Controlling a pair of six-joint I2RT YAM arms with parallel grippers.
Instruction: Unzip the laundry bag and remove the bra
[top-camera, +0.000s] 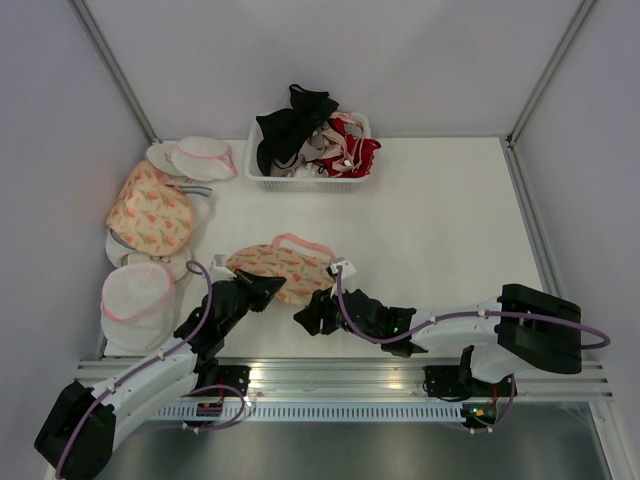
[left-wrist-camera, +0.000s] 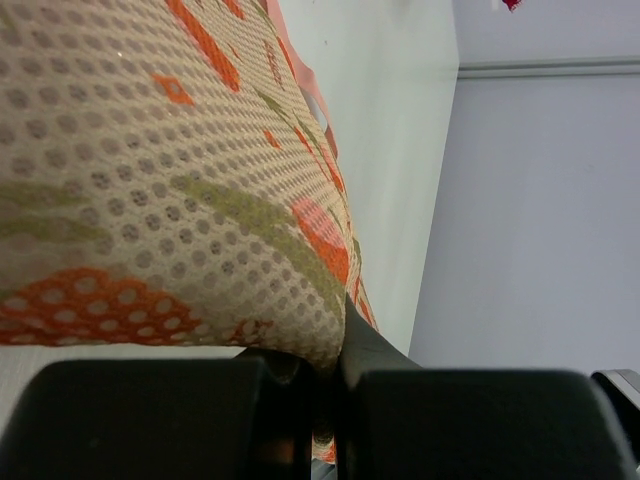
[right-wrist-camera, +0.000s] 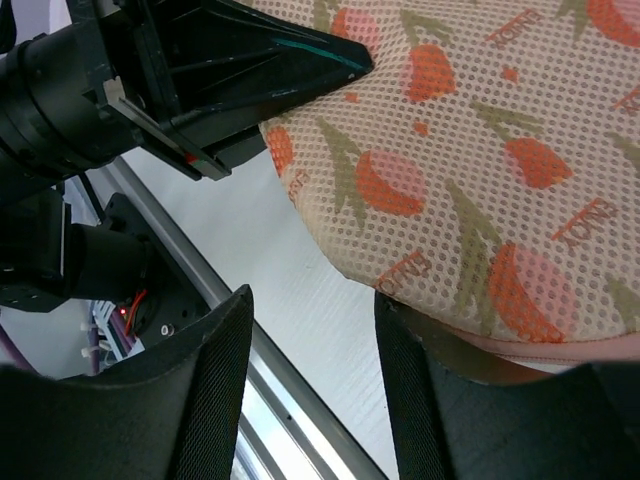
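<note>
Left pincer (left-wrist-camera: 325, 395) seemingly pinches peach bag (left-wrist-camera: 150, 180).

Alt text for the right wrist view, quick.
Peach mesh laundry bag with orange-red leaf print fills the upper right, held up over the white table. The open right gripper frames its near edge; the left gripper meets the bag at top.

Top external: high, behind the arm bases, looking down and forward; the whole table (top-camera: 430, 230) and both arms are in frame.

Left wrist: lens nearly against the laundry bag (left-wrist-camera: 150, 180) mesh (individual holes show), facing along the tabletop toward a wall.

Right wrist: close, looking past its own fingers (right-wrist-camera: 215, 400) at the bag's edge.

All three views share the bag. Right wrist and top also share the left gripper (right-wrist-camera: 330, 60).
</note>
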